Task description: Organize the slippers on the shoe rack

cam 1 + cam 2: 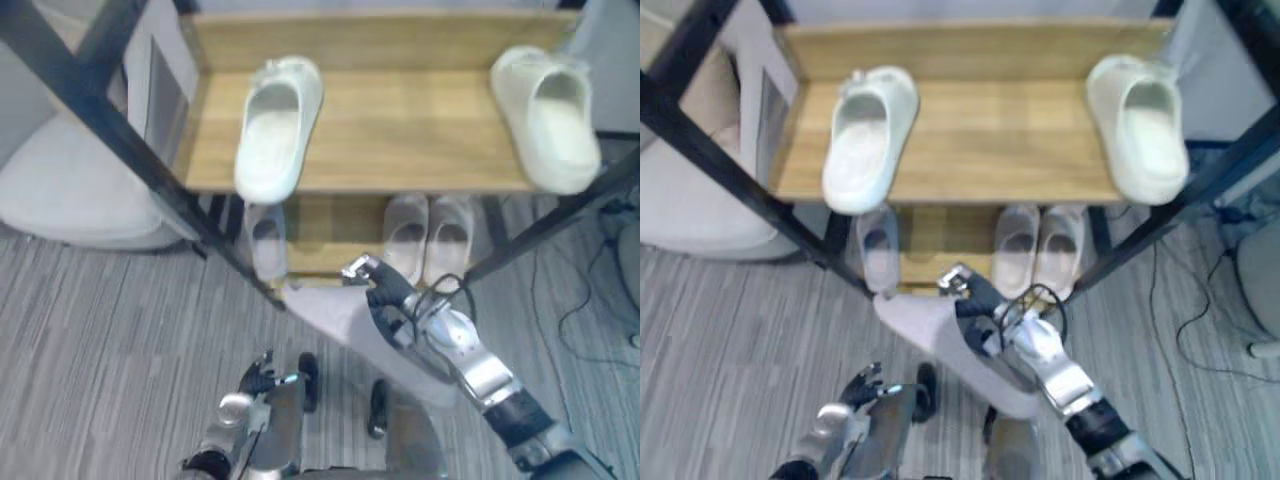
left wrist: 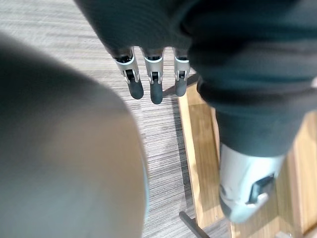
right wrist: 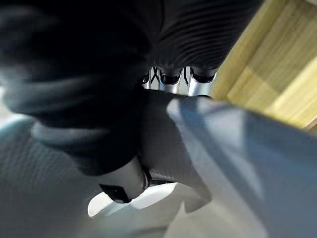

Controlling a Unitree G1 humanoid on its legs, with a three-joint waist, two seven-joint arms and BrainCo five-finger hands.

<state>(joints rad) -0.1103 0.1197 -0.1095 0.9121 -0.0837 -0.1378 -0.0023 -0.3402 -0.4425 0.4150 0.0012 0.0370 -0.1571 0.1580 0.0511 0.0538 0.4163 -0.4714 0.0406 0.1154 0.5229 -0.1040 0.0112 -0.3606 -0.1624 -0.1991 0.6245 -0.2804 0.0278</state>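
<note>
Right hand [image 1: 390,295] clamped on a pale slipper [image 1: 320,315], just in front of the shoe rack's lower shelf [image 1: 320,225].
The slipper looks like light, soft foam, probably bendy and a bit slick, so the rim of its opening seems the surest hold; the fingers curl over that edge. The left hand [image 1: 255,378] hangs low, fingers straight, holding nothing.

Grey streaked plank flooring [image 1: 100,330] spreads under and to both sides of the right hand's [image 1: 392,297] fingers [image 1: 360,268], with a pale grey cushioned seat [image 1: 70,190] resting on it well off to their left and a pale white panel [image 1: 612,35] far beyond them to the right.
</note>
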